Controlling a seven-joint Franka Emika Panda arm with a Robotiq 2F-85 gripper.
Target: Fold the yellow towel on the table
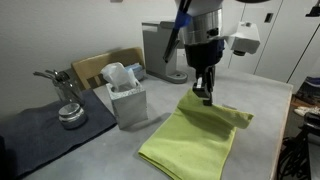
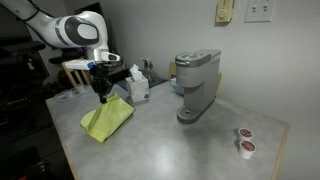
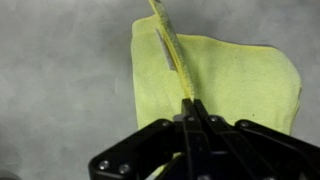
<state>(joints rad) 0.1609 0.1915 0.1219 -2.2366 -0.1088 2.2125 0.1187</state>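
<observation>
The yellow towel (image 1: 197, 135) lies on the light grey table (image 1: 110, 150), partly folded, with one edge lifted. My gripper (image 1: 207, 94) is shut on that lifted edge and holds it above the rest of the cloth. In the wrist view the shut fingers (image 3: 190, 103) pinch a raised ridge of the towel (image 3: 240, 80), which runs away from the fingertips. In an exterior view the gripper (image 2: 103, 97) hangs over the towel (image 2: 108, 120) near the table's (image 2: 170, 150) far left side.
A grey tissue box (image 1: 127, 100) stands beside the towel, also seen in an exterior view (image 2: 139, 88). A dark mat (image 1: 40, 130) holds metal items (image 1: 70, 113). A coffee machine (image 2: 195, 85) and two pods (image 2: 243, 141) sit further along the table.
</observation>
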